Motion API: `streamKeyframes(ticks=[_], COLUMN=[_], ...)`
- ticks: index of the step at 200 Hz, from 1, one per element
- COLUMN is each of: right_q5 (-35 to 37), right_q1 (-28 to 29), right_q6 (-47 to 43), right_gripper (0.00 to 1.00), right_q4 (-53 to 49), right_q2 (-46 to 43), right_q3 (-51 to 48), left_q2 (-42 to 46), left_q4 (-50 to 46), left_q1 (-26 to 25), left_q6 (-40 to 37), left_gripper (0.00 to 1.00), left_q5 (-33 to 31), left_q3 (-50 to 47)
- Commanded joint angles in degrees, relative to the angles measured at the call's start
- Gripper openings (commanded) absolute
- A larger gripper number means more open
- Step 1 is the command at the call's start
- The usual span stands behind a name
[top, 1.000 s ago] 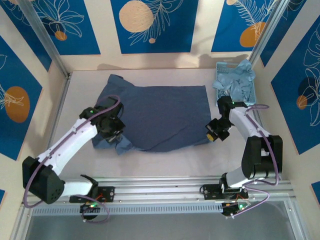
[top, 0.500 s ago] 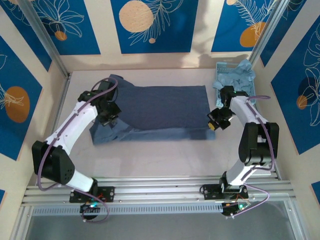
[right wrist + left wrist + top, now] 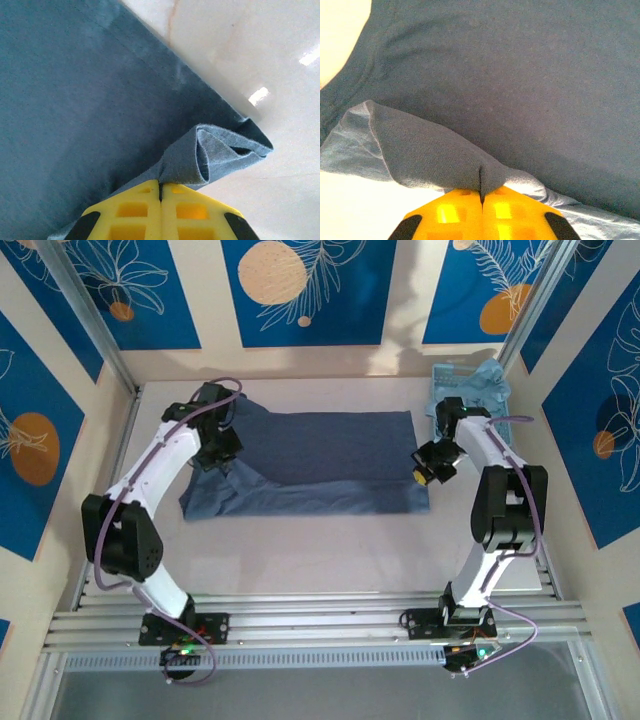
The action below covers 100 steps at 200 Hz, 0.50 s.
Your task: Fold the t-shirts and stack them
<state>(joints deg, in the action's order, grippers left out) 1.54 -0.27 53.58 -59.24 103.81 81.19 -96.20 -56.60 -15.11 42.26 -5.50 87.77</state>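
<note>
- From the top camera, I see the dark t-shirt (image 3: 330, 465) lying mid-table, now a shorter band than a second ago. Both arms have carried its near edge away from their bases, so the cloth is doubling over itself.
- Same view: the left gripper (image 3: 222, 452) sits at the shirt's left end and the right gripper (image 3: 425, 472) at its right end. The paler t-shirts (image 3: 482, 388) wait in the basket (image 3: 436, 390) at the far right corner.
- Left wrist: the left gripper (image 3: 481, 192) has its jaws pressed together on a pinch of the dark t-shirt (image 3: 520, 75), and the held flap hangs over the layer beneath.
- Right wrist: the right gripper (image 3: 161, 185) is likewise clamped on a rolled corner of the dark t-shirt (image 3: 65, 100), beside the bare table (image 3: 240, 60).
- My reading: the first fold is nearly laid. I should lower both corners evenly before letting go, or the edge will skew.
</note>
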Motion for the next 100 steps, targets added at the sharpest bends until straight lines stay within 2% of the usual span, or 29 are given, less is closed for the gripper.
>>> streamKeyframes(ticks=[1, 50, 100], right_q5=[0.82, 1.86, 2.72], right_q1=[0.59, 1.63, 2.03], right_q6=[-0.82, -1.17, -1.11], right_gripper=[0.00, 0.00, 0.00], right_q4=[-1.45, -2.19, -1.93], right_q2=[1.99, 5.88, 9.66], right_q3=[3.01, 6.72, 8.66], left_q2=[-2.15, -5.75, -12.24], left_q4=[-1.26, -1.13, 0.44], left_q1=[1.16, 2.02, 2.61], left_q6=[-3.36, -4.79, -7.49], left_gripper=[0.00, 0.00, 0.00], left_q5=[-2.21, -3.60, -1.63], left_q3=[3.55, 6.07, 11.54])
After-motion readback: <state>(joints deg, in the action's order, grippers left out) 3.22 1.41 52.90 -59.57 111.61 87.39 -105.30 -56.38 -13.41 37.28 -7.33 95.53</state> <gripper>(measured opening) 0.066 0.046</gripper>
